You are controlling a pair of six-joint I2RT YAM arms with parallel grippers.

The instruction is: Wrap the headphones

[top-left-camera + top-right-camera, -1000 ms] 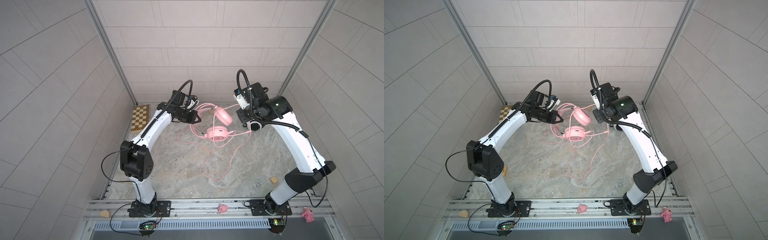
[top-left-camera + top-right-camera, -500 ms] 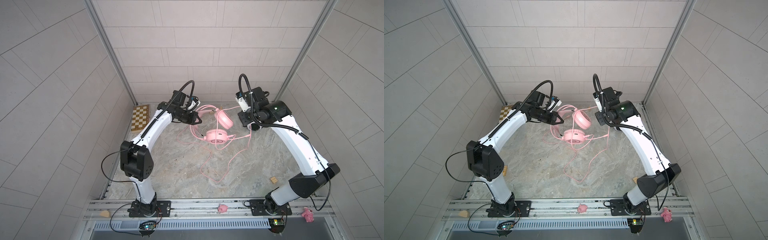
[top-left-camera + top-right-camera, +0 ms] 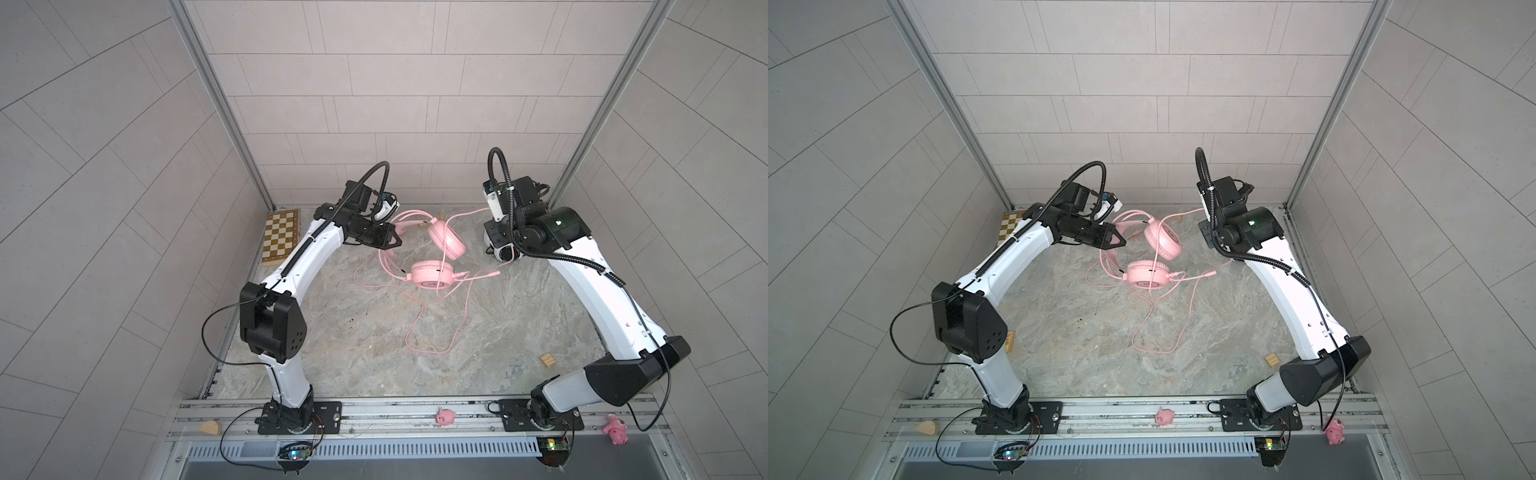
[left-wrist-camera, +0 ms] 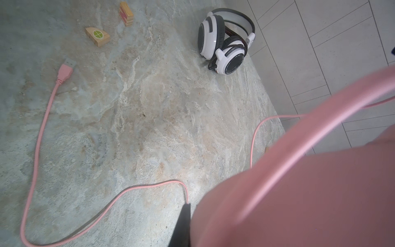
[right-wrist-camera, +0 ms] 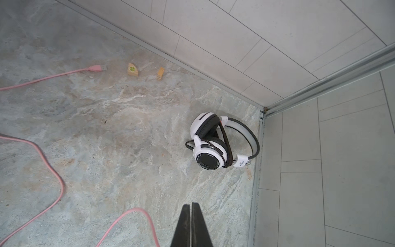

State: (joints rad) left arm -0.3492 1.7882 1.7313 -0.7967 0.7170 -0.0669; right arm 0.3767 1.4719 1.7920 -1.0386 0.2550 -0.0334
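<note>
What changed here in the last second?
The right arm pulled back to the right, with the right claw shut on the pink cable. The pink headphones shifted slightly toward the front. The left claw stayed clamped on their headband.

A: Where are the top views looking from?
B: Both are looking down from high above the near edge, facing the far wall and taking in the whole table (image 3: 374, 353).
A: And the wrist cameras?
B: They are looking down from close by, the left one past the pink headphones (image 4: 299, 181). Both are sharing the white headphones (image 4: 210, 40) (image 5: 205, 130) in the far right corner.
</note>
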